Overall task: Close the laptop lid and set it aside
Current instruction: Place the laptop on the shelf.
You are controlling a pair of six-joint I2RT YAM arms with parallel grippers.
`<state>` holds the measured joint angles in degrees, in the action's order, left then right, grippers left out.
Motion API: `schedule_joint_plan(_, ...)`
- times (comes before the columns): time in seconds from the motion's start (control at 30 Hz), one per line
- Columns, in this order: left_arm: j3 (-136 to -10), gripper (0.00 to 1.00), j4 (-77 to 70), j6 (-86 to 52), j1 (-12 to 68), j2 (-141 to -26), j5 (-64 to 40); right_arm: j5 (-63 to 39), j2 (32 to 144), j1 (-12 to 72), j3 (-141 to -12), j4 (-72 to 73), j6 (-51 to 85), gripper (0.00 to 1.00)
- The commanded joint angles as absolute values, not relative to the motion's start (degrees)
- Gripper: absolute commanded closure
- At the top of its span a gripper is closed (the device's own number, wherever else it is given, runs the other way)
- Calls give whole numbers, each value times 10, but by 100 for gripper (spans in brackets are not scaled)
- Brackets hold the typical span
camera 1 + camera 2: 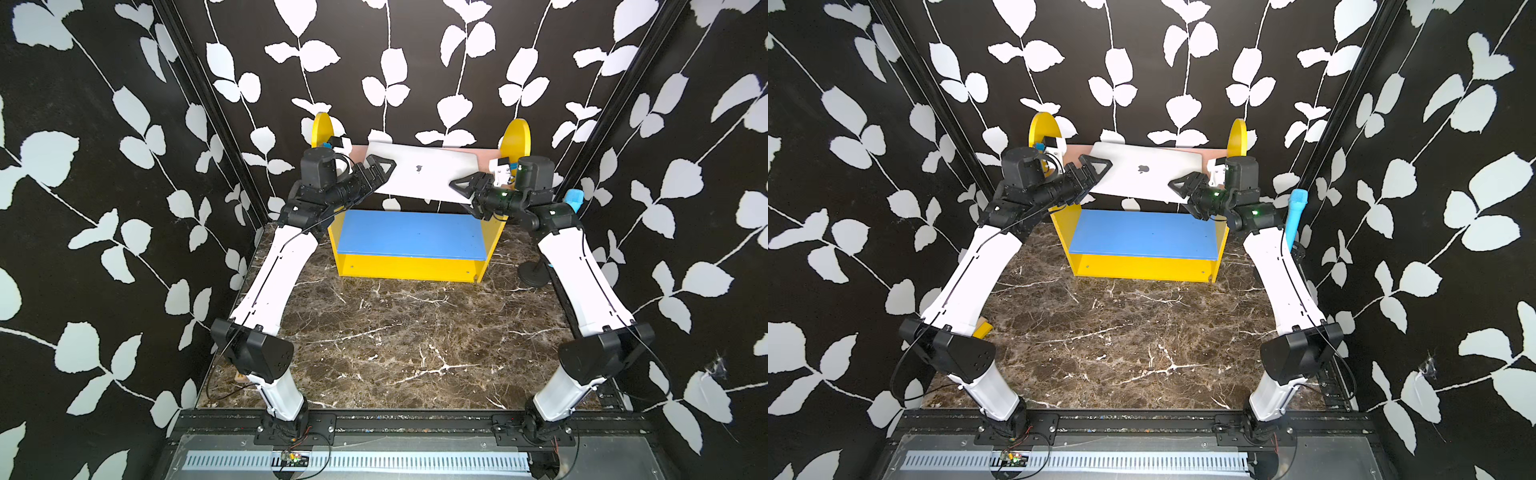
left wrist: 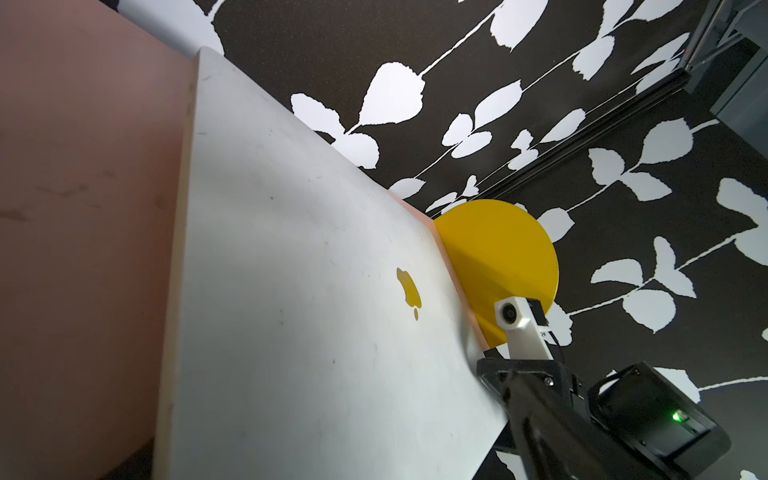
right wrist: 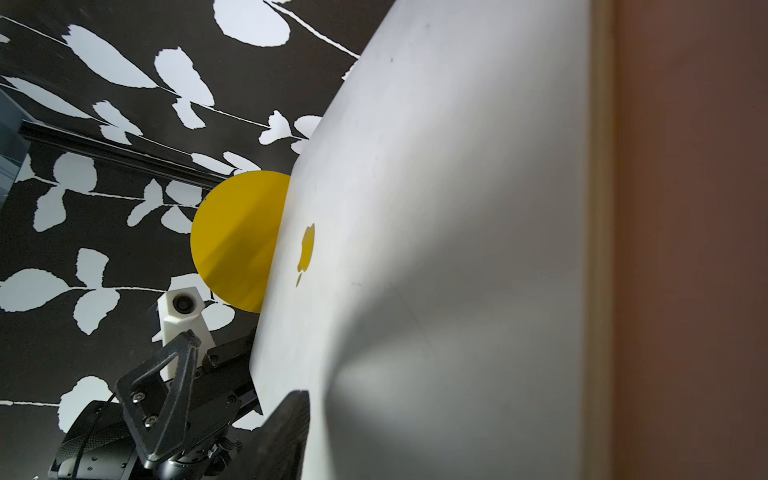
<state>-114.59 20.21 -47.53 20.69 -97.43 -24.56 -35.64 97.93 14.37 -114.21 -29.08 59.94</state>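
The laptop (image 1: 419, 174) is lying shut and skewed on the pink shelf board (image 1: 357, 154) at 12 o'clock of the table (image 1: 395, 340). The left tool (image 1: 380, 171) is straddling its 9 o'clock edge, spread wide, with the upper finger (image 3: 166, 386) standing clear of the lid (image 2: 311, 291) and the lower one hidden. The right tool (image 1: 467, 187) is covering the 4 o'clock corner; its finger (image 3: 291, 436) is showing only as a dark blur, so I cannot tell its grip.
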Motion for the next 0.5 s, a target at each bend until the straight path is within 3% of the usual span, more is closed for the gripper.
schedule_joint_plan(0.0, -1135, 2, 179, -459, 200, -933, -242, -357, 990, 135, -1188, -280, 583, 39)
schedule_joint_plan(0.47, -1123, 2, 218, -462, 164, -938, -247, -360, 1035, 132, -1287, -329, 579, 36)
